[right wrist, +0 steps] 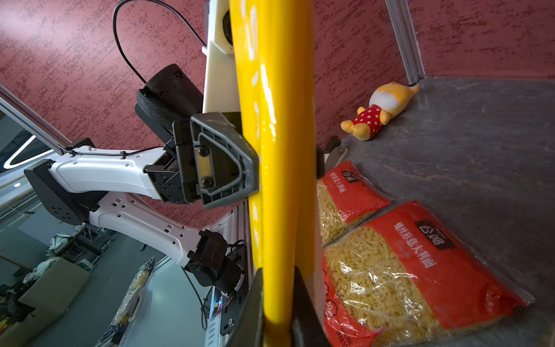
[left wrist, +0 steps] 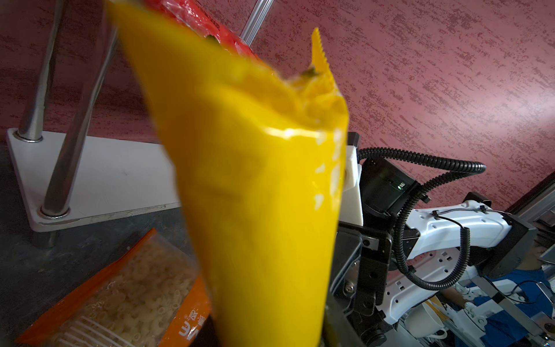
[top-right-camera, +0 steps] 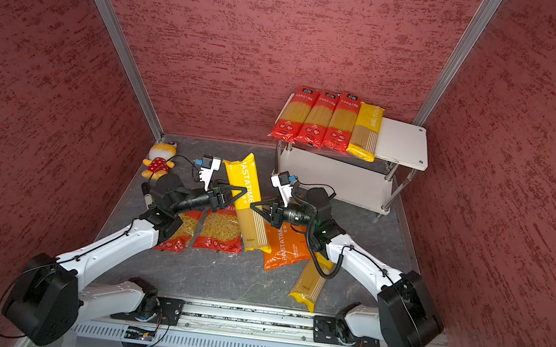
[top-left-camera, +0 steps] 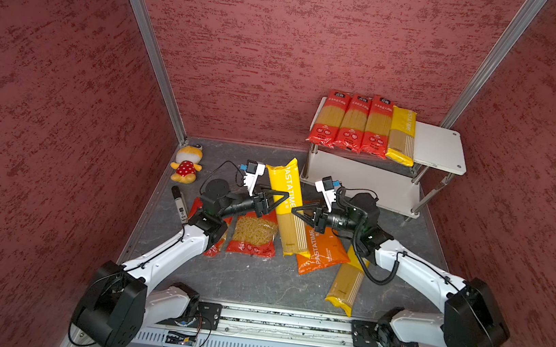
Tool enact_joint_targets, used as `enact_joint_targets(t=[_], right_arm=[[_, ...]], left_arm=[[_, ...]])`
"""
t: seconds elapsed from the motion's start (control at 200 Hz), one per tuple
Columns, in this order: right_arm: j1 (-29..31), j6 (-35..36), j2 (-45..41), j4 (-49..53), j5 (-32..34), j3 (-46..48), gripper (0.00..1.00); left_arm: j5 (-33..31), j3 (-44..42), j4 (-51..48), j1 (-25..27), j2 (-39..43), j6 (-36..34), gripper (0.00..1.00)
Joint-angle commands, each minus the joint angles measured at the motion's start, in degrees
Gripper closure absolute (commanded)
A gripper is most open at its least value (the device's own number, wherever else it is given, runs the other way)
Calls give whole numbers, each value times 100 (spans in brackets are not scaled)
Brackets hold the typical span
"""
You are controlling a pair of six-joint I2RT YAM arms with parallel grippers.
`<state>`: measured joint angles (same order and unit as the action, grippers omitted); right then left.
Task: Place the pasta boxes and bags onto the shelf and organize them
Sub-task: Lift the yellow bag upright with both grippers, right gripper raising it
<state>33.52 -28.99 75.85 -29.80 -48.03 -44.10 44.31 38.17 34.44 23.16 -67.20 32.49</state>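
- Clearly the right gripper (top-left-camera: 297, 213) pinches the long yellow PASTATIME bag (top-left-camera: 285, 178), its fingers squeezed on the film at one side
- left gripper (top-left-camera: 280, 199) straddles that bag from the opposite side; one finger (right wrist: 228, 162) lies flat against it and the other is hidden, so whether it clamps cannot be told
- the bag slants between the two arms, glossy yellow at the printed end, with spaghetti showing lower down
- shelf (top-left-camera: 440, 143) stands behind the right arm; its top board carries three red spaghetti bags (top-left-camera: 353, 122) and one more yellow bag (top-left-camera: 401, 135), side by side
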Motion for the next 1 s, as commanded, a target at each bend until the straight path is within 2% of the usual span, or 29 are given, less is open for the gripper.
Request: enact_joint_targets(t=[0.0, 0.11, 0.301, 0.421, 0.531, 0.726, 0.867, 0.997], right_arm=[[-9, -18, -217, -828, -82, -224, 96], [-31, -84, -247, -851, 159, -104, 83], [-60, -178, -375, -847, 480, 214, 69], [-134, -169, -533, -677, 598, 383, 62], [-211, -177, -715, -527, 739, 576, 51], [-251, -360, -910, -533, 962, 953, 38], [-243, -645, -890, -834, 1032, 1147, 34], [-241, -630, -836, -788, 1157, 1092, 33]], left_arm=[[112, 186, 274, 114, -48, -68, 75], [56, 349, 276, 162, -83, -44, 86], [-285, 680, 148, 229, -39, -32, 100], [-505, 822, 254, 234, 11, 71, 100], [-732, 968, 315, 224, 96, 108, 100], [-1317, 1191, 504, 148, 165, 221, 100], [-1570, 1437, 749, 84, 31, 527, 100], [-1523, 1735, 795, 79, -142, 844, 100]])
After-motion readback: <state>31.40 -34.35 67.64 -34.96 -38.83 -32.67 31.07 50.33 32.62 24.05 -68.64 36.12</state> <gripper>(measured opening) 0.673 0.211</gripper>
